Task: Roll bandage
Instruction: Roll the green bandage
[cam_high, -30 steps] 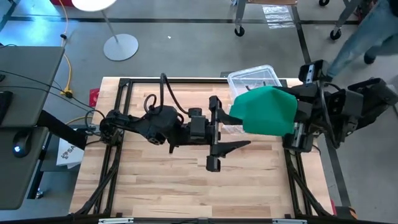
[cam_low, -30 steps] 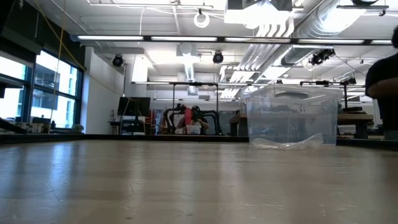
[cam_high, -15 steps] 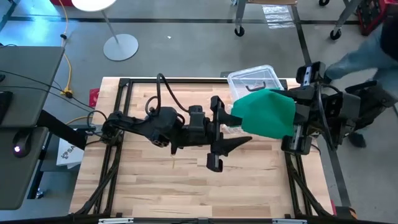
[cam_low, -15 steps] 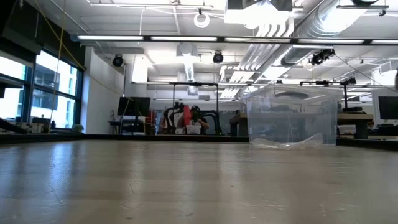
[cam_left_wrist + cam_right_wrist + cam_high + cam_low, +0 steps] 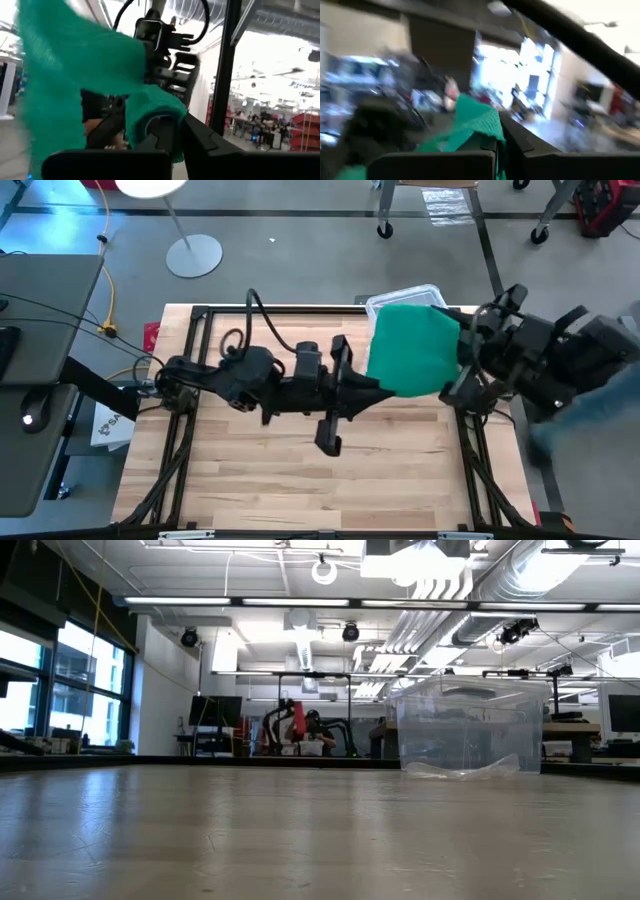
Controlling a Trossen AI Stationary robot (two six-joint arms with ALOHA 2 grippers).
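Note:
The green bandage [image 5: 410,350] hangs spread out as a broad sheet high above the table, stretched between my two grippers. My left gripper [image 5: 372,385] comes from the table's left and is shut on the sheet's left edge. There the cloth shows as a small rolled end [image 5: 150,115] in the left wrist view. My right gripper [image 5: 458,358] is at the sheet's right side, shut on the bandage [image 5: 475,122]. The low view shows neither gripper nor the bandage. My left gripper pinches the bandage's rolled left end [image 5: 156,119] between its two fingers, coming nearly level from the table's left. The rest of the cloth [image 5: 65,75] spreads away toward the other arm, clear of the table. My right gripper pinches an edge of the bandage [image 5: 485,125] between its shut fingers, coming from the table's right. The view is blurred, so I cannot tell how many layers it has. The cloth is lifted clear of the table.
A clear plastic box [image 5: 405,298] stands at the table's far right, partly under the bandage; the low view shows the box [image 5: 470,730] with a crinkly clear bag outside against its front. The wooden tabletop [image 5: 260,470] lies bare in front. A blurred person moves beside the right arm.
My left gripper has shut on the bandage's left edge and rolled about its own axis. My right gripper's wrist has turned, and the green sheet has swung toward the far edge, now covering more of the clear box.

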